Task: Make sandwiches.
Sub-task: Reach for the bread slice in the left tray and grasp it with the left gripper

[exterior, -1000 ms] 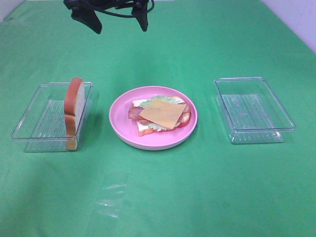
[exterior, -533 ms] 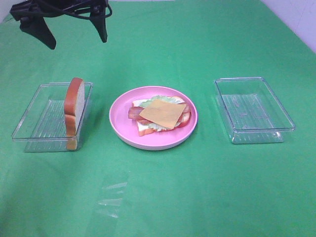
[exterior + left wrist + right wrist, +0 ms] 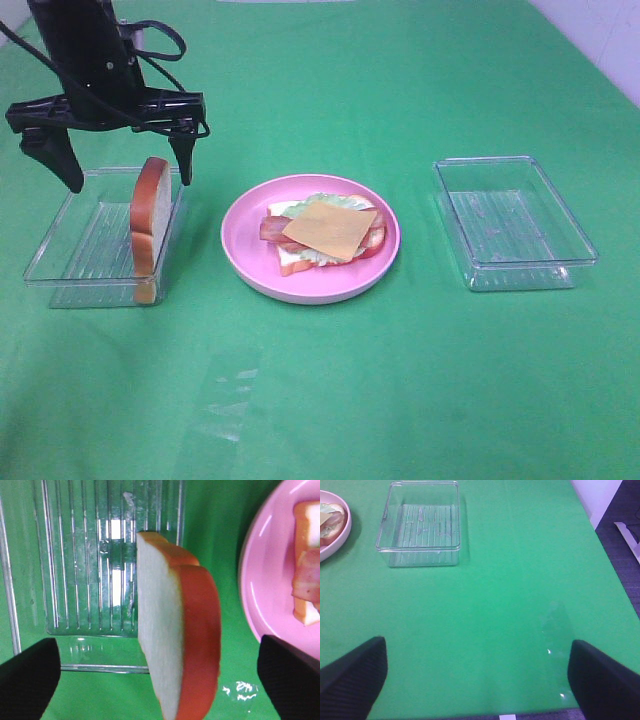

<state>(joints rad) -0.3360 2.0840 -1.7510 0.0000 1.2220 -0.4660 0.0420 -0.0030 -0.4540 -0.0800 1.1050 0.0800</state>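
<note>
L pincer (image 3: 125, 168) wide open, empty, over bread slice (image 3: 150, 212) upright in L tray (image 3: 60, 235).

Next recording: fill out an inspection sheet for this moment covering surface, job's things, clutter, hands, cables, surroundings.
Surface: green cloth, faint shiny marks near the front.
Job's things: bread slice standing on edge in the left clear tray; open stack on the pink plate, with cheese square on top, over bacon, lettuce and bottom bread.
Clutter: right clear tray holds nothing.
Hands: left hand open above the standing slice, not touching it; right hand open over bare cloth.
Cables: black cable looped on the left arm.
Surroundings: pale wall beyond the far right corner.
</note>
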